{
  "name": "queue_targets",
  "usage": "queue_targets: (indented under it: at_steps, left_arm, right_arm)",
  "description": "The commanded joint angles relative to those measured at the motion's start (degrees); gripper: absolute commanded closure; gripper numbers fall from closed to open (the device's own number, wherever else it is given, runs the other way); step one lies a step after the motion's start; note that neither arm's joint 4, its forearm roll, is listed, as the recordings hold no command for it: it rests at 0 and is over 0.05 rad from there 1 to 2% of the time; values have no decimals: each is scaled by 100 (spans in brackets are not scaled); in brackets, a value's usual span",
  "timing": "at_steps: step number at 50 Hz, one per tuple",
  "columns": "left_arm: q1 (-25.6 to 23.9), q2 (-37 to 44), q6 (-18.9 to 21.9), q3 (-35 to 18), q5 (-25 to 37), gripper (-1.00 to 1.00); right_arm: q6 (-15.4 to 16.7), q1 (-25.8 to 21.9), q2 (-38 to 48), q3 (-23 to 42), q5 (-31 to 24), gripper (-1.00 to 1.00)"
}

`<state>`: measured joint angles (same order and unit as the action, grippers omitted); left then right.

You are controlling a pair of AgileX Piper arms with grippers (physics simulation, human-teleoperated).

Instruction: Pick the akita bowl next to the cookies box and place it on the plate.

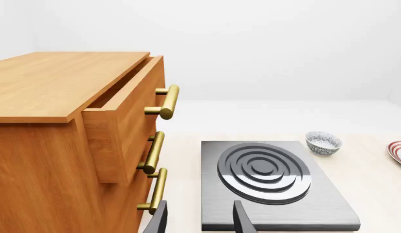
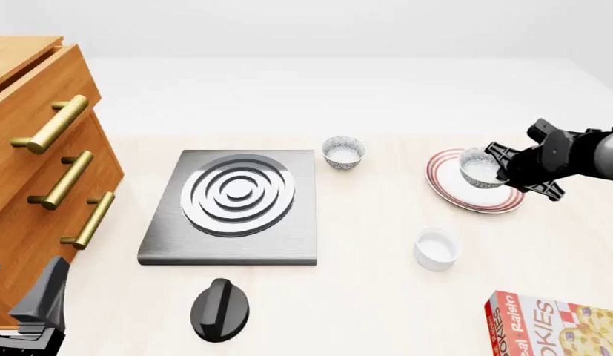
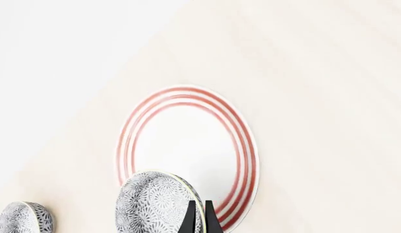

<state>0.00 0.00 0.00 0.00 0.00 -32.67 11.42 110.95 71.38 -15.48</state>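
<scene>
The right end effector, at the right of the front view, is closed on the rim of the bowl, holding it over the plate; whether the bowl touches the plate I cannot tell. The left end effector sits at the lower left beside the cabinet, fingers apart and holding nothing. A second bowl stands on the counter near the stove's upper right. The box lies at the lower right.

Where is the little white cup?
In the front view the white cup stands on the table's right side, nearer the camera than the plate, with the cookies box at the near right corner.
</scene>
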Motion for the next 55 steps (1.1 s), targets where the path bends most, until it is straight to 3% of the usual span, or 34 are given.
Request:
queue_targets:
  at_steps: [1,28,55]
  left_arm:
    - [0,0,0,0,0,-100]
    - [0,0,0,0,0,-100]
    - [0,0,0,0,0,-100]
  right_arm:
    - [26,15,235,199,83,100]
    - [164,106,735,543,192,100]
    - [108,88,1006,792,229,100]
